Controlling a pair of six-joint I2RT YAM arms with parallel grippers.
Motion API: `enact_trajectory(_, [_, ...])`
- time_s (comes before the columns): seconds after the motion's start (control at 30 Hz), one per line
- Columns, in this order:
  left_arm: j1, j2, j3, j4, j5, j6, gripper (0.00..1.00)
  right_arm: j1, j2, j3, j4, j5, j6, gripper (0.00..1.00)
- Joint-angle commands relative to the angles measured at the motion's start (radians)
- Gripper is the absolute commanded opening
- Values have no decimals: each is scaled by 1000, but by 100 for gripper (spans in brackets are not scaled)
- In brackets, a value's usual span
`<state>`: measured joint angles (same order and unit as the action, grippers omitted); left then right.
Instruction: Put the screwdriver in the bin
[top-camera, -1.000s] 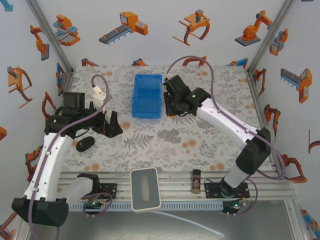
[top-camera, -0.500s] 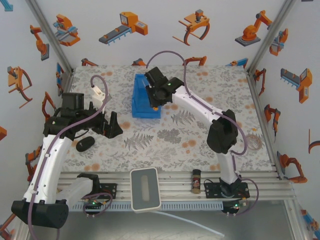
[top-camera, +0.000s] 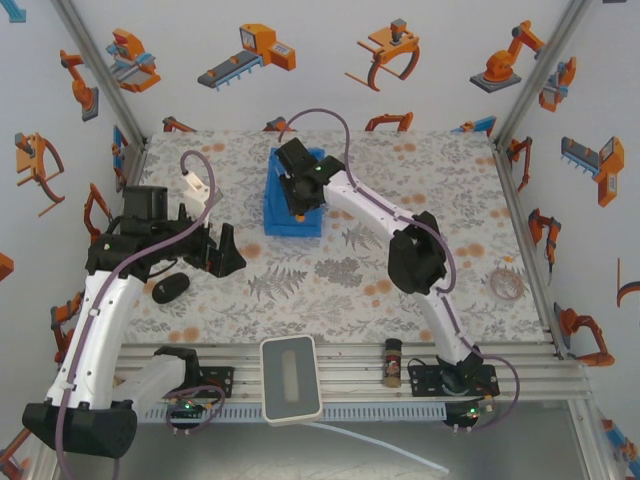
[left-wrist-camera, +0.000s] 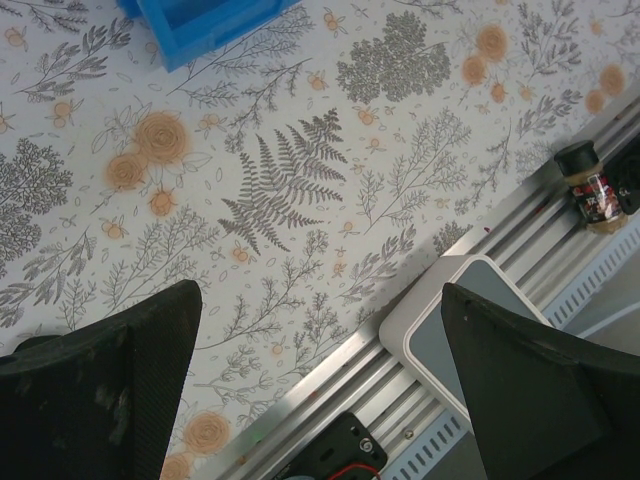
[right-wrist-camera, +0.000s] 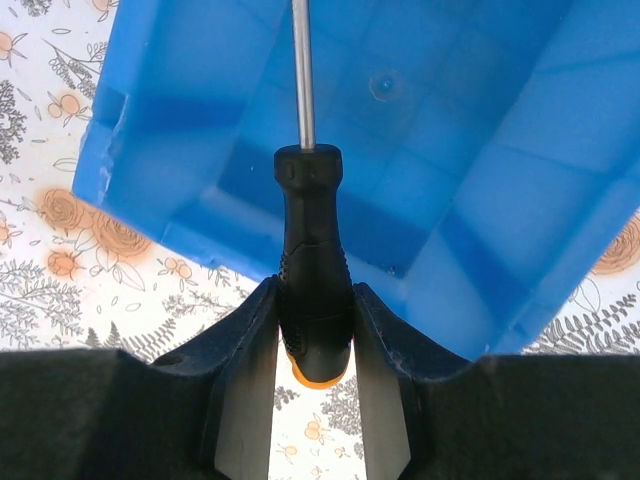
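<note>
R gripper (right-wrist-camera: 315, 325) fingers (right-wrist-camera: 235, 390) clamp the black-and-orange handle of the screwdriver (right-wrist-camera: 312, 240), 1 finger each side, w/ the orange butt end between them. The shaft points away from the wrist, over the open inside of the bin (right-wrist-camera: 480, 150). Its tip is cut off by the frame edge, so can't tell if it touches the bin floor. In the top view the R arm reaches across to the bin, which sits on the desk (top-camera: 450, 170) toward the far edge, a bit left of centre.

L gripper (left-wrist-camera: 320, 290) is spread wide, its 2 fingers well apart w/ nothing between them. It hangs over the desk's left side, apart from the bin. A black oval object (top-camera: 170, 288) lies near the left edge, close to that gripper. A small brown bottle (left-wrist-camera: 590, 190) and a white pad (top-camera: 290, 378) sit on the rail at the near edge.
</note>
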<state>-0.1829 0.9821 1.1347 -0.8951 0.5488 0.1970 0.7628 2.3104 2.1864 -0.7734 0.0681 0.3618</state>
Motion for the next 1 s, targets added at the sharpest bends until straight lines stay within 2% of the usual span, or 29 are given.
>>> enact_trajectory(0.0, [-3,-16,-15,12,30,2,97,-6,29,56,-3,18,-12,12])
enact_trajectory(0.27, [-3,-13,-12,19,39,-7,97,-13,79,72,-5,44,-4,12])
enact_trajectory(0.97, [-2,-10,-12,28,49,-15,97,-25,188,115,-4,-6,26,13])
